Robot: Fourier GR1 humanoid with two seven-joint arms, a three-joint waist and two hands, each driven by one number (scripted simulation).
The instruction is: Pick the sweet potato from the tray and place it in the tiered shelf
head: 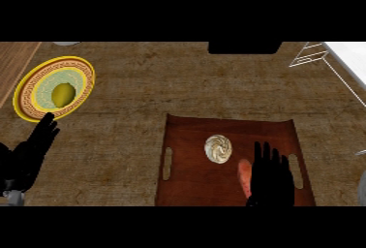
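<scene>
The sweet potato [245,175], orange-red, lies on the brown tray [187,169] near its right side, partly hidden by my right hand [271,181]. That hand hovers over it with straight fingers pointing away from me, open. The white wire tiered shelf [312,54] shows at the top right edge. My left hand [32,150] rests open at the lower left, fingertips near the plate's rim.
A round cream pastry-like item [218,148] sits on the tray left of my right hand. A yellow-rimmed plate [43,104] with a yellow-green fruit [63,94] stands at the far left. A dark block [244,47] sits at the counter's back.
</scene>
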